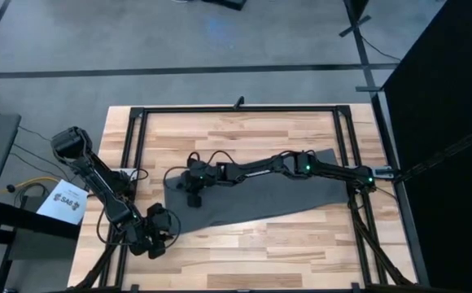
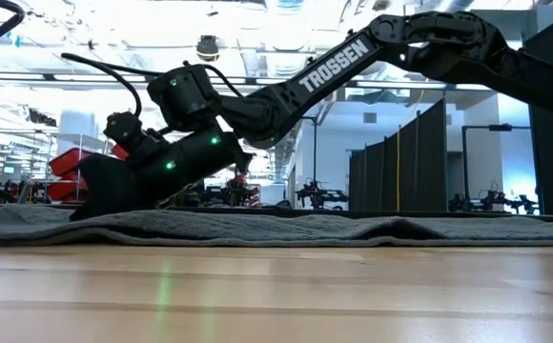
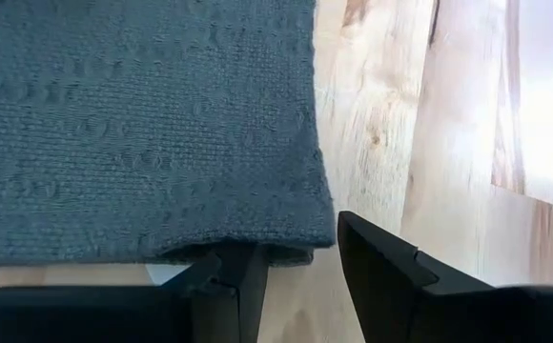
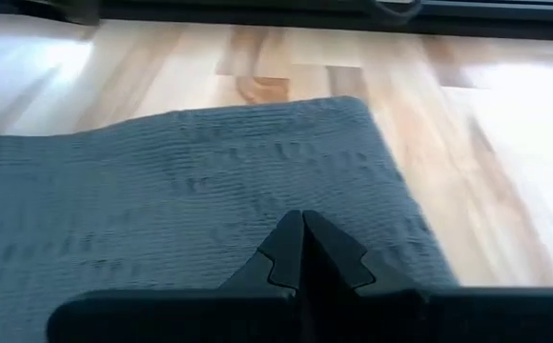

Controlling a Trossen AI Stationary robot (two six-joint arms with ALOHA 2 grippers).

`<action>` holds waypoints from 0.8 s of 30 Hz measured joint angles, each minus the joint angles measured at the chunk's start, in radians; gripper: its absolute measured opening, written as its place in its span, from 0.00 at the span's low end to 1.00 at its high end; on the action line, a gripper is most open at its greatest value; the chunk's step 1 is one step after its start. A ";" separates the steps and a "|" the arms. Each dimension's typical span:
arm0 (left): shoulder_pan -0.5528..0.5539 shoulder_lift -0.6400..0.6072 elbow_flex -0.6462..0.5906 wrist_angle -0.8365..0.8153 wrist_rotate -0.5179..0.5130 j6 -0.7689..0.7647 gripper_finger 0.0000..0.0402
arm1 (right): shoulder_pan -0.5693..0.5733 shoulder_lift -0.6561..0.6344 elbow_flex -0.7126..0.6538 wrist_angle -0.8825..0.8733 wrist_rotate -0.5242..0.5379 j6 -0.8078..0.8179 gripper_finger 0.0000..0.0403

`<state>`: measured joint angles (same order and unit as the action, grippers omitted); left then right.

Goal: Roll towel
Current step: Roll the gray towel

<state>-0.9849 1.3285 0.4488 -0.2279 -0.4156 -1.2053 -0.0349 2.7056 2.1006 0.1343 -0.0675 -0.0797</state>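
Grey towel (image 1: 268, 195) lies flat under the closed right pincer (image 4: 302, 250) of the arm lettered TROSSEN; left pincer (image 3: 300, 257) open.

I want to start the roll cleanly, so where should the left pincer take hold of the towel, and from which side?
Probably at the near left corner of the towel, coming in low from the table's front-left edge. The towel lies flat on the table, so only its edge offers something to pinch. The left pincer is open there already, one finger partly under the hem. The right pincer is shut over the far left end.
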 joint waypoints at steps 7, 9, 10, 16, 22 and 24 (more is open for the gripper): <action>-0.003 0.000 0.000 0.000 0.000 -0.011 0.28 | -0.009 0.000 0.000 -0.001 0.020 0.001 0.00; -0.003 0.000 0.000 0.000 0.000 -0.010 0.28 | -0.011 0.000 0.000 -0.004 0.020 0.001 0.00; -0.003 0.000 0.000 0.000 0.000 -0.010 0.28 | -0.012 0.000 0.000 -0.005 0.020 0.002 0.00; -0.003 0.000 0.000 0.000 0.000 -0.011 0.28 | -0.020 0.000 0.000 -0.007 0.020 0.011 0.00; -0.003 0.000 0.000 -0.001 0.000 -0.011 0.28 | -0.022 0.000 0.000 -0.008 0.049 0.014 0.00; -0.003 0.000 0.000 -0.001 0.001 -0.011 0.28 | -0.025 0.000 0.000 -0.007 0.063 0.024 0.00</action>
<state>-0.9882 1.3285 0.4488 -0.2292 -0.4149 -1.2160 -0.0596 2.7056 2.1006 0.1268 -0.0049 -0.0556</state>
